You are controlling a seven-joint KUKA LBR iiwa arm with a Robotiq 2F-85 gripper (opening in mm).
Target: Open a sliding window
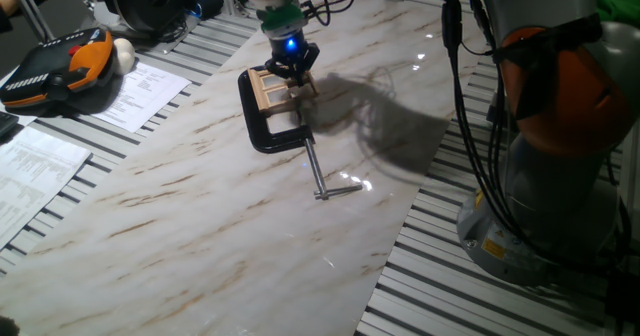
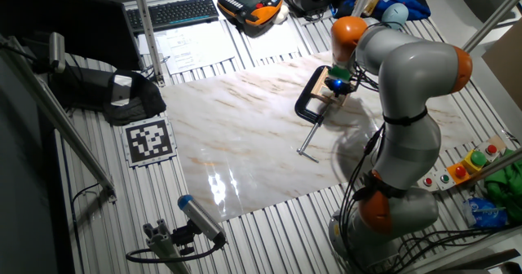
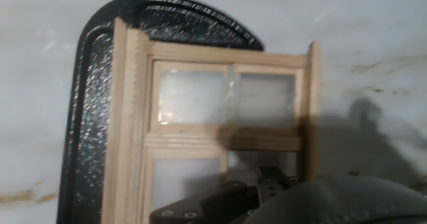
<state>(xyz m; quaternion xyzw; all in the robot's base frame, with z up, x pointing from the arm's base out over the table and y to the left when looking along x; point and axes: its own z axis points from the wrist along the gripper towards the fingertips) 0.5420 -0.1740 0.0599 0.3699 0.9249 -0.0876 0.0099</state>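
The sliding window (image 3: 227, 111) is a small light-wood frame with panes split by thin bars. It stands on the marble table, held in a black C-clamp (image 1: 262, 128). In the hand view it fills the frame, with the clamp's arc (image 3: 87, 117) behind its left and top edges. My gripper (image 1: 294, 73) hangs right over the window (image 1: 270, 90), fingertips down at its right side. One dark finger (image 3: 270, 180) shows against the lower sash. The gap between the fingers is hidden. In the other fixed view the gripper (image 2: 340, 81) sits at the window (image 2: 332, 81).
The clamp's long screw (image 1: 316, 166) lies across the table toward the front. A teach pendant (image 1: 55, 68) and papers (image 1: 140, 91) sit off the slab at the left. My arm's base (image 1: 560, 176) stands at the right edge. A keyboard (image 2: 181, 11) lies at the back.
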